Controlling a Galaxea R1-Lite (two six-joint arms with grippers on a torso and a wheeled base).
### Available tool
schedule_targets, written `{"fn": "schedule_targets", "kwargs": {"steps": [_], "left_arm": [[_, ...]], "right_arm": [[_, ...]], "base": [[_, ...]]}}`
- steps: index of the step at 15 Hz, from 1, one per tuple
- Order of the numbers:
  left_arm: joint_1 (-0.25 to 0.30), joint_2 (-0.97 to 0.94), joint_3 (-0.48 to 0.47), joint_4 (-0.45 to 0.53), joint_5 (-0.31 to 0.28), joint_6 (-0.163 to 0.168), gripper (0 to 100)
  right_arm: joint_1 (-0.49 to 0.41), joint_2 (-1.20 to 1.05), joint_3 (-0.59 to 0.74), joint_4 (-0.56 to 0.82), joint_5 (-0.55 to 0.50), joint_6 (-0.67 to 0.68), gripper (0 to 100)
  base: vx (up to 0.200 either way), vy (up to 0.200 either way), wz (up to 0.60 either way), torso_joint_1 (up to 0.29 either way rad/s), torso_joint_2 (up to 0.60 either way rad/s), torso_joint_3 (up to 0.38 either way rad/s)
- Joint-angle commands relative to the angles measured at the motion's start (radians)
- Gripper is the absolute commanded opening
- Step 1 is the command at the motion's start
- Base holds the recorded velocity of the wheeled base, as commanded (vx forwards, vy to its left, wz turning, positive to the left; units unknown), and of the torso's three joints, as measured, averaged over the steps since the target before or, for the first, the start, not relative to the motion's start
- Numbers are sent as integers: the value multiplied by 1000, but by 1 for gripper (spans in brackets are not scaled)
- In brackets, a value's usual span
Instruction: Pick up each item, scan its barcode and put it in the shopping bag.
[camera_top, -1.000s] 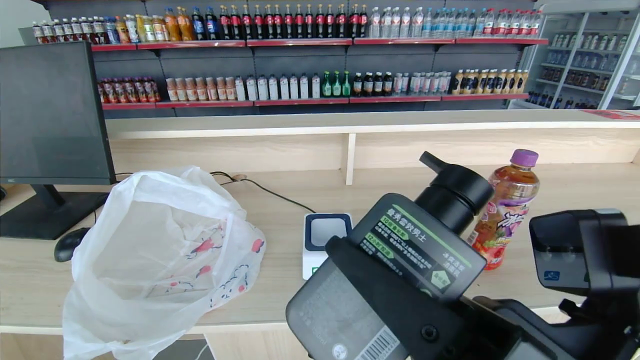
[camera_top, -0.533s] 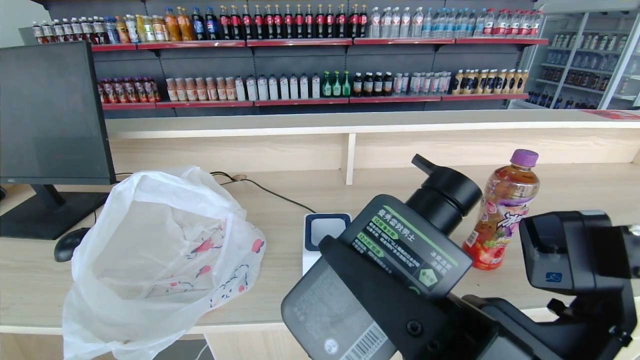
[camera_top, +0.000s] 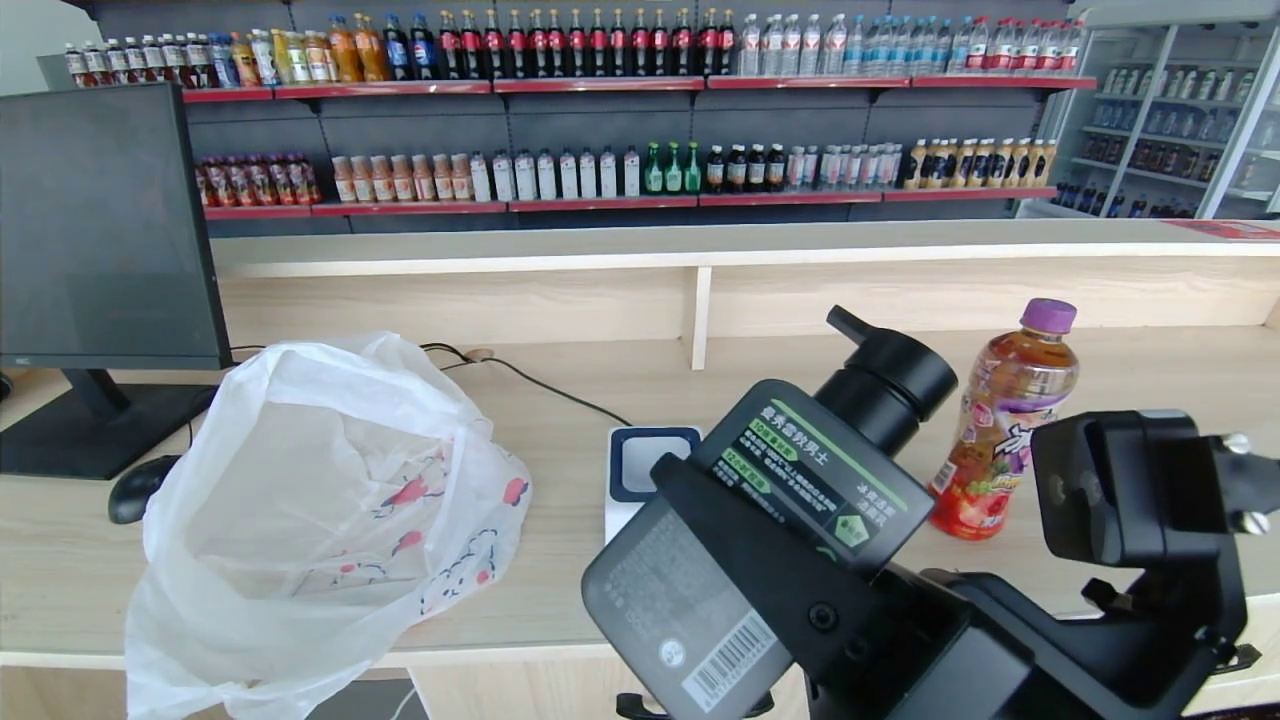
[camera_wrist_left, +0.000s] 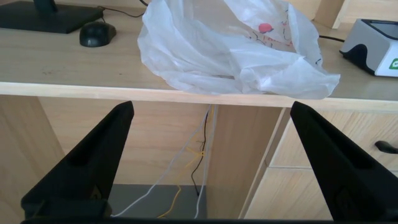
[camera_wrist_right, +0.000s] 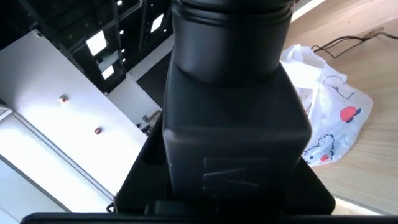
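My right gripper (camera_top: 775, 565) is shut on a black pump bottle (camera_top: 815, 470), held tilted above the counter's front edge with its pump head pointing up and away. The barcode (camera_top: 730, 660) on its lower end faces up toward me. The white scanner (camera_top: 650, 465) lies just behind and partly under the bottle. In the right wrist view the black bottle (camera_wrist_right: 230, 124) sits between the gripper (camera_wrist_right: 224, 202) fingers. The white shopping bag (camera_top: 320, 500) stands open at the left. My left gripper (camera_wrist_left: 211, 109) is open and low, in front of the counter below the shopping bag (camera_wrist_left: 230, 43).
A juice bottle with a purple cap (camera_top: 1005, 420) stands on the counter right of the scanner. A monitor (camera_top: 100, 230) and a mouse (camera_top: 140, 487) sit at the far left. A cable (camera_top: 540, 385) runs behind the bag. Drink shelves stand beyond the raised counter ledge (camera_top: 700, 250).
The right arm has shifted slightly left and turned the black bottle, so its barcode end now shows more fully. Bag, scanner and juice bottle have not moved.
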Motion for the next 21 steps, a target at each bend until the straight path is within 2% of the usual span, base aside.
{"fn": "schedule_targets", "kwargs": {"steps": [1, 8, 10, 13, 16, 17, 18, 20, 21], "left_arm": [[0, 0, 0, 0, 0, 0, 100], [0, 0, 0, 0, 0, 0, 100], [0, 0, 0, 0, 0, 0, 100], [0, 0, 0, 0, 2, 0, 100], [0, 0, 0, 0, 0, 0, 100], [0, 0, 0, 0, 0, 0, 100], [0, 0, 0, 0, 0, 0, 100], [0, 0, 0, 0, 0, 0, 100], [0, 0, 0, 0, 0, 0, 100]], "right_arm": [[-9, -19, 4, -1, 0, -2, 0], [-102, -37, 33, -1, 11, -13, 0], [-207, -28, 80, -1, 11, 3, 0], [-267, -46, 114, -1, 40, -29, 0], [-317, -101, 180, -1, 58, -253, 0], [-329, -118, 172, -1, 78, -280, 0], [-354, -167, 136, 11, 154, -407, 0], [-417, -233, 157, 190, 149, -510, 0], [-438, -265, 163, 209, 149, -510, 0]], "base": [[0, 0, 0, 0, 0, 0], [0, 0, 0, 0, 0, 0], [0, 0, 0, 0, 0, 0], [0, 0, 0, 0, 0, 0], [0, 0, 0, 0, 0, 0], [0, 0, 0, 0, 0, 0], [0, 0, 0, 0, 0, 0], [0, 0, 0, 0, 0, 0], [0, 0, 0, 0, 0, 0]]}}
